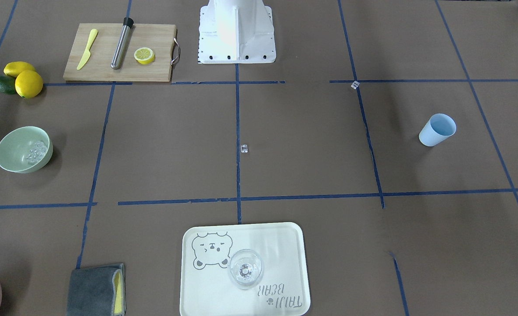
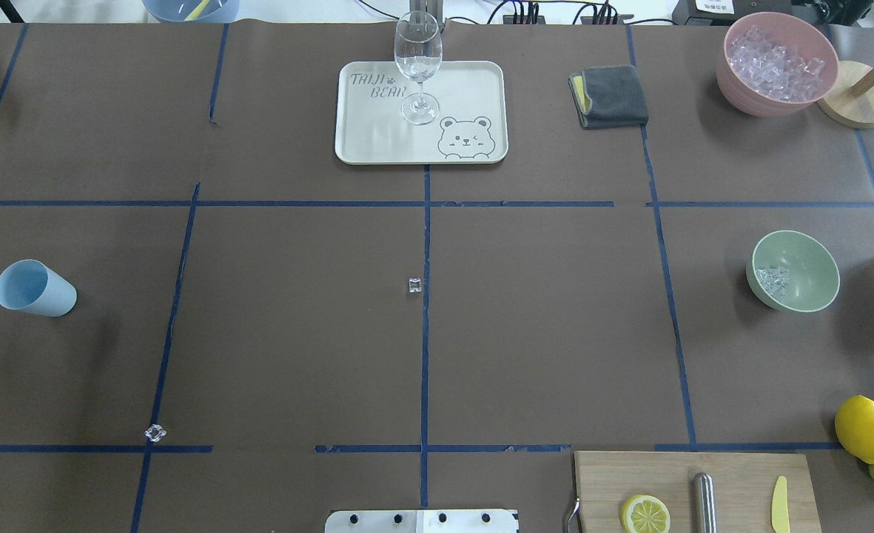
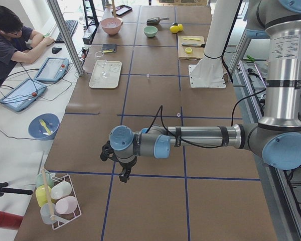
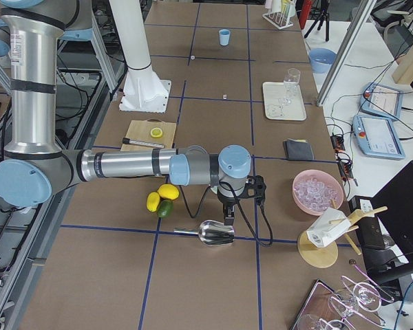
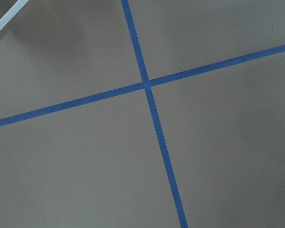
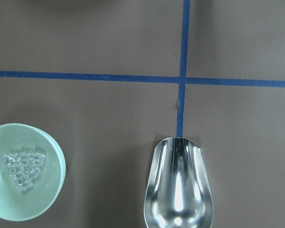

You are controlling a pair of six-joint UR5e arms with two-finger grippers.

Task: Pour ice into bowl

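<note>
The pale mint-green bowl [image 1: 8,151] [image 2: 814,285] [image 6: 52,190] stands near the table's right end and holds a small heap of clear ice [image 1: 36,151] [image 2: 773,280] [image 6: 23,168]. A shiny metal scoop [image 6: 179,190] [image 4: 215,234] lies empty on the table beside the bowl. My right gripper [image 4: 227,212] hangs just above the scoop; I cannot tell if it is open or shut. My left gripper [image 3: 122,174] hovers over bare table near the left end; its state cannot be told either. No fingers show in either wrist view.
Stray ice cubes lie on the table [image 2: 415,285] [image 2: 155,433]. A light blue cup [image 2: 35,289] stands at the left. A pink tub of ice [image 2: 777,63], grey cloth [image 2: 610,96], tray with stemmed glass [image 2: 418,66], cutting board [image 2: 740,481] and lemons [image 2: 864,428] surround the area.
</note>
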